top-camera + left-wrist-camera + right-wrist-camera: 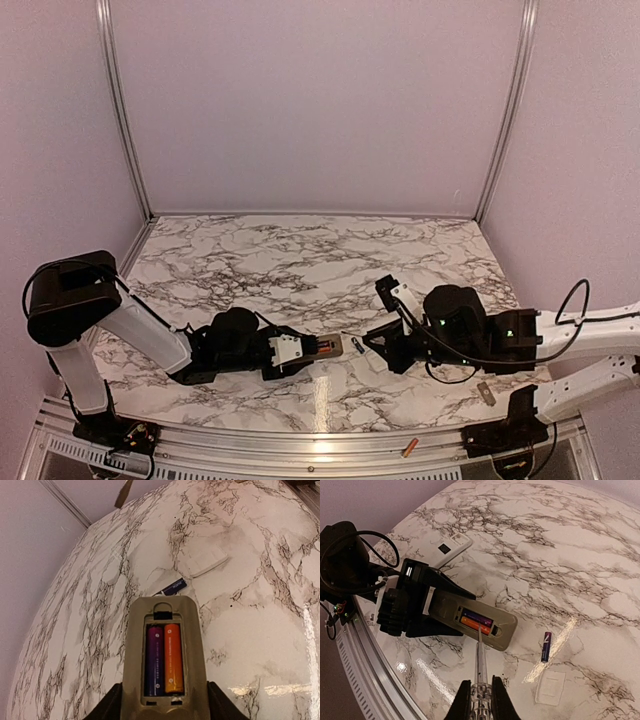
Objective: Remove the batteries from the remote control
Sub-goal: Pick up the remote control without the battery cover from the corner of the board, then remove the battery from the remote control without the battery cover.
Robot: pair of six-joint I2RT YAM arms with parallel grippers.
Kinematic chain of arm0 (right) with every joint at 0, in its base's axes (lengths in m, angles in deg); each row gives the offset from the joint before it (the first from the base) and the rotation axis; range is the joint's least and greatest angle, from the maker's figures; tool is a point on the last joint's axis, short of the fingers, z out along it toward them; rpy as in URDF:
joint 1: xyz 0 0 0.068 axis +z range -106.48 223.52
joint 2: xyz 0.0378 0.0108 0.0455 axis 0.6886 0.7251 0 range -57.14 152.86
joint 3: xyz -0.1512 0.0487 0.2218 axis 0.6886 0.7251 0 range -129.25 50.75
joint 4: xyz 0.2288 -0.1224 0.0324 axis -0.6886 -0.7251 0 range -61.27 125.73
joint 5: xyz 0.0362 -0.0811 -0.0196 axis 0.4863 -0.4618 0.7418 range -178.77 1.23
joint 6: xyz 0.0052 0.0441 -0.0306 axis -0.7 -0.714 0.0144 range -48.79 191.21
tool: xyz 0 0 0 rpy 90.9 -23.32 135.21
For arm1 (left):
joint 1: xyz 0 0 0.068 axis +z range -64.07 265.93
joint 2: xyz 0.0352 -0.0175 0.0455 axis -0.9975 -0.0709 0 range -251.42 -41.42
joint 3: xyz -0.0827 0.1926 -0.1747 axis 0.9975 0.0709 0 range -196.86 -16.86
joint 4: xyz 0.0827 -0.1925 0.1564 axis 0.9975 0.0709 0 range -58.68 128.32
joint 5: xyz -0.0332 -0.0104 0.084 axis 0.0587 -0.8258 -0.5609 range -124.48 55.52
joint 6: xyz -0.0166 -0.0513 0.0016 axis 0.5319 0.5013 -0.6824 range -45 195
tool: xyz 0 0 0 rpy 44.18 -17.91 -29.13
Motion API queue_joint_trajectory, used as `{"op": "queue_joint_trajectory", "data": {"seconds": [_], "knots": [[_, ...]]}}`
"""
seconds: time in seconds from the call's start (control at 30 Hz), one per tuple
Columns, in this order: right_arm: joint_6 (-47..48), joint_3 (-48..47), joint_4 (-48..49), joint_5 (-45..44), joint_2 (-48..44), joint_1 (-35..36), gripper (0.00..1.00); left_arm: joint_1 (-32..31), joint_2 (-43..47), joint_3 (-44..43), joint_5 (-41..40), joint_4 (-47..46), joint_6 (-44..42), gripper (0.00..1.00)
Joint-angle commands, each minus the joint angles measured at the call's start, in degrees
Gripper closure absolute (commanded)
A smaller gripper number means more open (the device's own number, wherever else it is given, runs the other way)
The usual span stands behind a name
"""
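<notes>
My left gripper (300,350) is shut on a tan remote control (164,630), held back-up with its battery bay open. Two batteries lie side by side in the bay: a dark purple one (154,660) and an orange one (173,657). My right gripper (481,690) is shut on a thin metal pry tool (481,660). The tool's tip is in the air, clear of the remote (502,630). A loose dark purple battery (546,646) lies on the table just right of the remote and also shows in the left wrist view (174,586).
A flat clear cover piece (550,686) lies by the loose battery, and it shows white in the left wrist view (207,562). A flat white piece (454,547) lies beyond the left gripper. An orange cell (408,447) sits on the near rail. A small grey piece (485,392) lies by the right arm.
</notes>
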Motion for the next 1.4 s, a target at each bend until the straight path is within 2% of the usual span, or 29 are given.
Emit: {"op": "queue_joint_trajectory", "data": {"seconds": [0.0, 0.73, 1.37], "knots": [[-1.3, -2.9, -0.8, -0.4, 2.3, 0.6, 1.00, -0.3, 0.0, 0.3, -0.7, -3.6, -2.6, 1.00], [-2.5, -0.7, 10.1, -2.3, 10.9, 0.7, 1.00, -0.3, -1.2, 0.8, -0.9, -4.4, -4.6, 1.00], [-4.4, -0.6, 11.4, -4.4, 15.8, 0.7, 1.00, -0.4, -1.6, 0.1, -1.9, -3.3, -4.5, 1.00]]}}
